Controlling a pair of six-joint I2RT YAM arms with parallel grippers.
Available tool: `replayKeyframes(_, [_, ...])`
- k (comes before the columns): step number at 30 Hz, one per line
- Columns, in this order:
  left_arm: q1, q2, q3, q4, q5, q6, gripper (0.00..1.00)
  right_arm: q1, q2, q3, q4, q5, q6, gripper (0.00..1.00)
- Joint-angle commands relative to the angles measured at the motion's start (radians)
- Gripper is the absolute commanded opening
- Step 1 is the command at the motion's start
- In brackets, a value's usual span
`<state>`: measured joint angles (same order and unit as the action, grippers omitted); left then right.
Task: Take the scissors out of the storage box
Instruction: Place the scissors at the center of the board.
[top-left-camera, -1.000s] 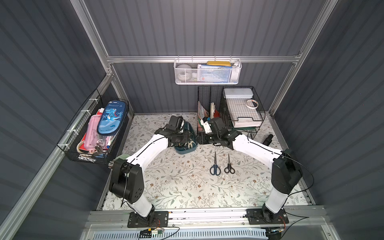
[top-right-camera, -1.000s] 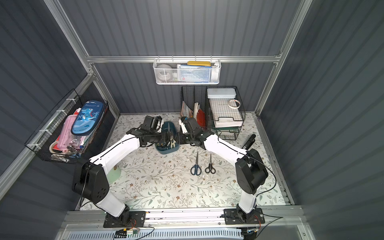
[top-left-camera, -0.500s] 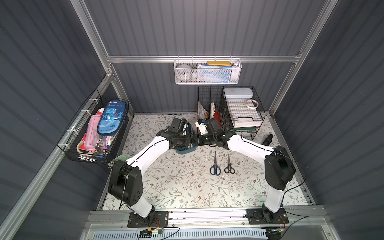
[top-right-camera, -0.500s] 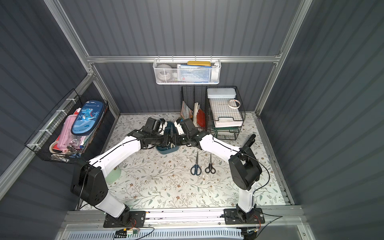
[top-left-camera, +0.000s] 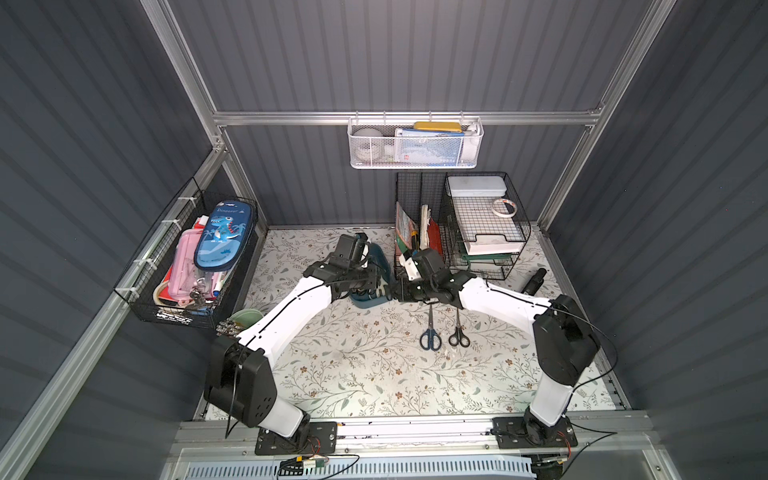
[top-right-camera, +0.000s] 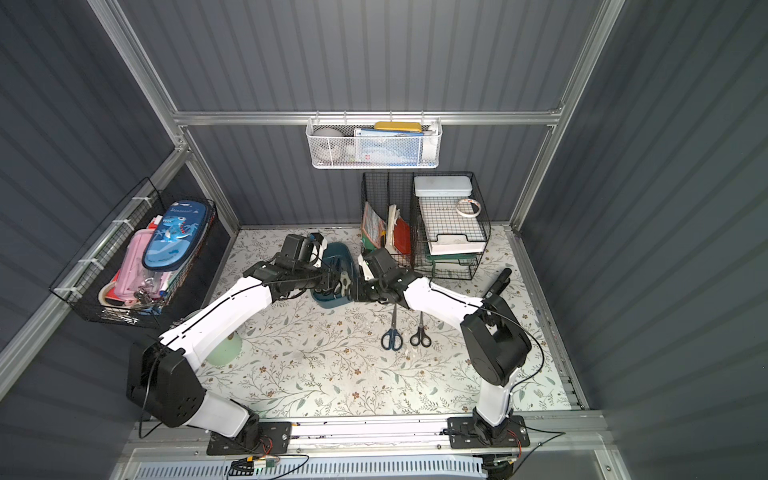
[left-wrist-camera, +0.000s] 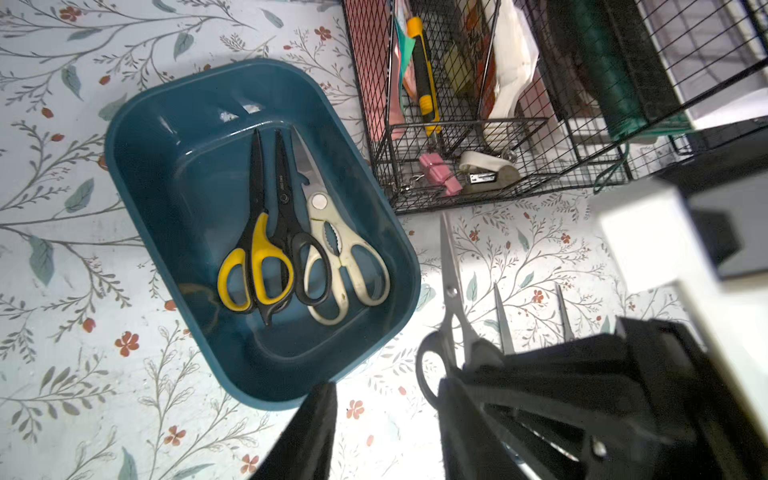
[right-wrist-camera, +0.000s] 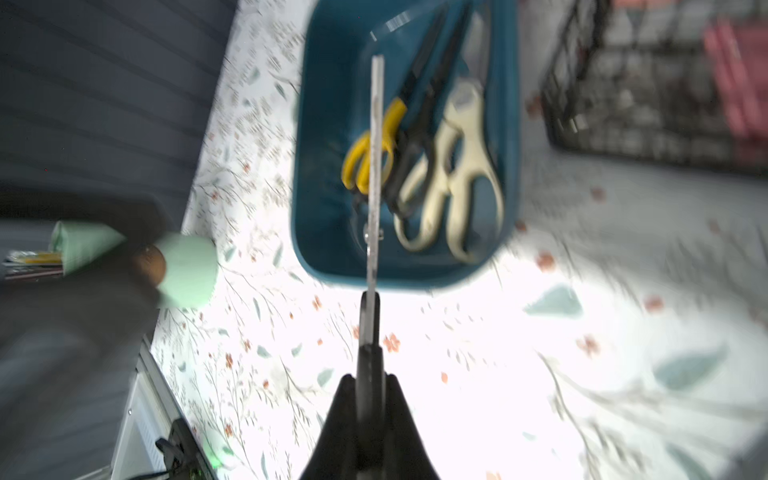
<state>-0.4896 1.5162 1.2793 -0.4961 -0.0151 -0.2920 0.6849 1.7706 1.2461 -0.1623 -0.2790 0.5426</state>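
Nearest me, two pairs of scissors (top-left-camera: 430, 332) lie out on the table (top-left-camera: 353, 374). My right gripper (right-wrist-camera: 369, 380) is clamped on a third pair (right-wrist-camera: 376, 166), and my left gripper (left-wrist-camera: 382, 407) is close beside it, empty. Three pairs (left-wrist-camera: 282, 232) lie in the storage box (left-wrist-camera: 137, 124). Next I should carry mine to open cloth, clear of the wire basket (left-wrist-camera: 457, 195) beyond.

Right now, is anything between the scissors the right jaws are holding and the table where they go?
No, nothing visible. The right gripper's jaws hold the black-handled scissors near the storage box, and the mat toward the blue-handled pair is bare.
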Motion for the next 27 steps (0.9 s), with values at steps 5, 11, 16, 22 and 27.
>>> replayKeyframes(5, [0.069,0.001,-0.024,-0.006,-0.005,-0.014,0.46,0.061,-0.172,-0.279,0.060,0.096,0.125,0.03])
replayKeyframes(11, [0.098,0.016,-0.031,0.031,0.000,-0.037,0.46,0.166,-0.144,-0.379,0.160,0.120,0.240,0.03])
replayKeyframes(16, [0.099,0.027,-0.032,0.034,-0.003,-0.038,0.46,0.184,-0.098,-0.398,0.273,0.128,0.307,0.03])
replayKeyframes(22, [0.099,0.033,-0.038,0.036,-0.016,-0.037,0.46,0.180,-0.057,-0.370,0.256,0.156,0.292,0.04])
replayKeyframes(27, [0.101,0.037,-0.032,0.031,-0.022,-0.032,0.46,0.154,-0.034,-0.371,0.247,0.103,0.286,0.05])
